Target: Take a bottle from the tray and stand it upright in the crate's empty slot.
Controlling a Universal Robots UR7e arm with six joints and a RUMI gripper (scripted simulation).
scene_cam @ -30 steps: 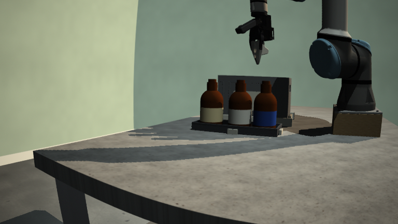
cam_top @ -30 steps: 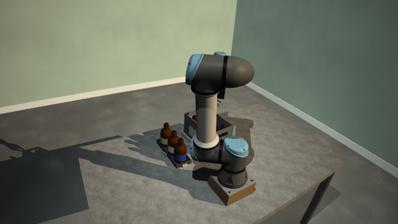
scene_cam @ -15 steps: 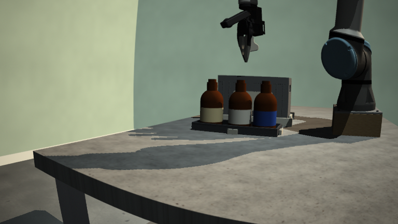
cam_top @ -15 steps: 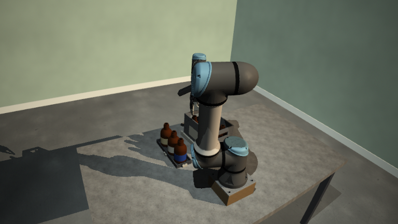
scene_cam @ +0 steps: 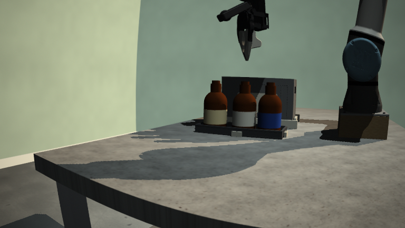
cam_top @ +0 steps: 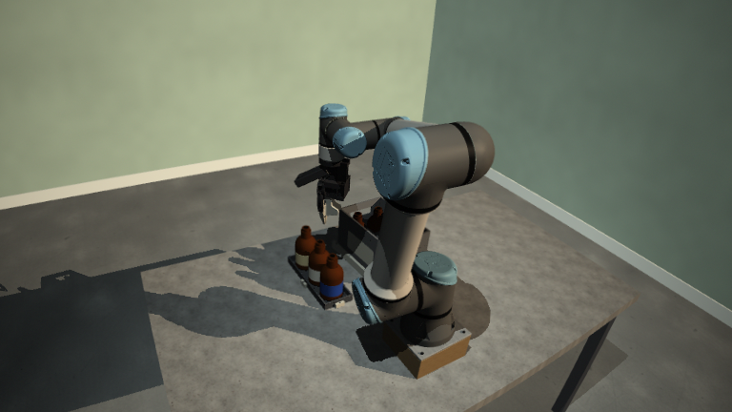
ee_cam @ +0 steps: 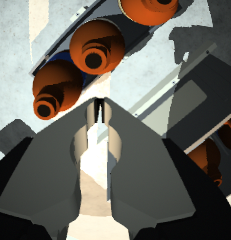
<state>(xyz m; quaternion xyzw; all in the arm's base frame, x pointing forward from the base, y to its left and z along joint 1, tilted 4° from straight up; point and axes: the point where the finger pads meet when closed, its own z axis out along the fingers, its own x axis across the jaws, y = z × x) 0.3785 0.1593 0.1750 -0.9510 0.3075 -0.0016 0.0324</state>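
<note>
Three brown bottles stand upright in a row on a dark tray (scene_cam: 240,130): one with a cream label (scene_cam: 215,104), one with a grey label (scene_cam: 244,105), one with a blue label (scene_cam: 269,106). The grey crate (scene_cam: 262,94) stands just behind the tray and holds several brown bottles (cam_top: 374,218). My gripper (scene_cam: 246,56) is shut and empty. It hangs well above the gap between tray and crate, pointing down. In the wrist view the fingertips (ee_cam: 99,107) sit over the table strip between the tray's bottles (ee_cam: 96,47) and the crate (ee_cam: 207,107).
The arm's base (cam_top: 432,332) stands on a wooden block near the table's front right edge, close beside the crate and tray. The arm's upright link (cam_top: 401,240) hides part of the crate in the top view.
</note>
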